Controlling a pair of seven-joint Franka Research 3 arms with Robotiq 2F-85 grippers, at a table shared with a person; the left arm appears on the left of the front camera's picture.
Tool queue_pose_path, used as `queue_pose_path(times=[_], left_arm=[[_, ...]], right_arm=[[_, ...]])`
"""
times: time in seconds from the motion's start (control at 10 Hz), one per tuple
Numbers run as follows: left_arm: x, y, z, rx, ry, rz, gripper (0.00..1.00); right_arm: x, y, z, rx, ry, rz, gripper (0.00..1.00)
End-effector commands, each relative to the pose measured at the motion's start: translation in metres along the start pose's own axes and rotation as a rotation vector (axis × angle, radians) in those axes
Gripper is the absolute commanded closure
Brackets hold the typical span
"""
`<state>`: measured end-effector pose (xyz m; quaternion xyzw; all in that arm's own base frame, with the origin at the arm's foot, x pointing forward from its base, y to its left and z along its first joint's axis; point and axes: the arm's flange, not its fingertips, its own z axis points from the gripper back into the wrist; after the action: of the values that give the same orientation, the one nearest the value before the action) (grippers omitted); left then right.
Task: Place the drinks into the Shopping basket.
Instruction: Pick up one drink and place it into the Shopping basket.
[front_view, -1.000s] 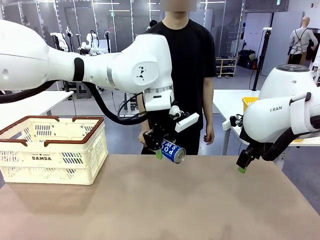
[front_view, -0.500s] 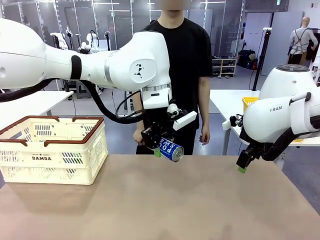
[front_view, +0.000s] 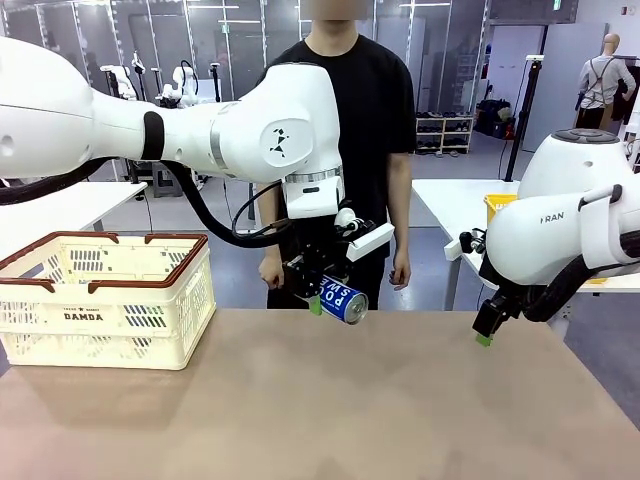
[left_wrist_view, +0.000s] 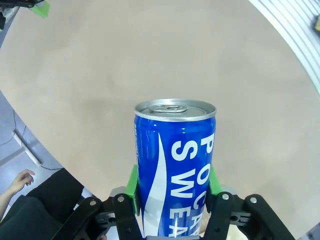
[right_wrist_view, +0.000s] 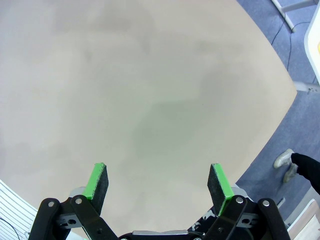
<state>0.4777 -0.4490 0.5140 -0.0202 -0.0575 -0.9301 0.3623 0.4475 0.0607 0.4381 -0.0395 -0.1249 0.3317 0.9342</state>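
We have one blue and white drink can (front_view: 345, 304) pinched in our left tool (front_view: 330, 297), green pads (left_wrist_view: 132, 181) on both sides of it, silver top pointing away from the wrist. It hangs tilted over the far middle of the counter (front_view: 330, 410), just in front of the person (front_view: 352, 130), not touching the surface. The Shopping basket (front_view: 105, 300) sits at the counter's left end, well apart from the can; we can't tell what's inside from here. So we judge this can lifted but not delivered: carry left and drop in remains. The path between looks like bare counter; the basket's brown rim is the edge to clear. Our right tool (right_wrist_view: 157, 182) hangs spread and holding nothing near the right edge, out of the way.
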Motion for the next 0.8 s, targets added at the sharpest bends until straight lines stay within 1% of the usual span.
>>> queue_pose_path(times=[0.0, 0.1, 0.3, 0.4, 0.5, 0.7], left_arm=[[-0.007, 0.001, 0.005, 0.013, 0.017, 0.029, 0.43], [-0.019, -0.002, 0.014, 0.034, 0.016, 0.068, 0.43], [-0.062, -0.014, 0.041, 0.129, 0.021, 0.182, 0.43], [-0.089, -0.023, 0.053, 0.159, 0.007, 0.243, 0.43], [-0.116, -0.035, 0.067, 0.2, 0.017, 0.318, 0.43], [-0.177, -0.063, 0.091, 0.253, 0.005, 0.478, 0.43]], right_arm=[[-0.001, -0.002, 0.001, -0.006, 0.008, 0.006, 0.0], [-0.001, -0.002, 0.001, -0.006, 0.008, 0.006, 0.0], [-0.001, -0.002, 0.001, -0.006, 0.008, 0.006, 0.0], [-0.001, -0.002, 0.001, -0.006, 0.008, 0.006, 0.0], [-0.001, -0.002, 0.001, -0.006, 0.008, 0.006, 0.0], [-0.001, -0.002, 0.001, -0.006, 0.008, 0.006, 0.0]])
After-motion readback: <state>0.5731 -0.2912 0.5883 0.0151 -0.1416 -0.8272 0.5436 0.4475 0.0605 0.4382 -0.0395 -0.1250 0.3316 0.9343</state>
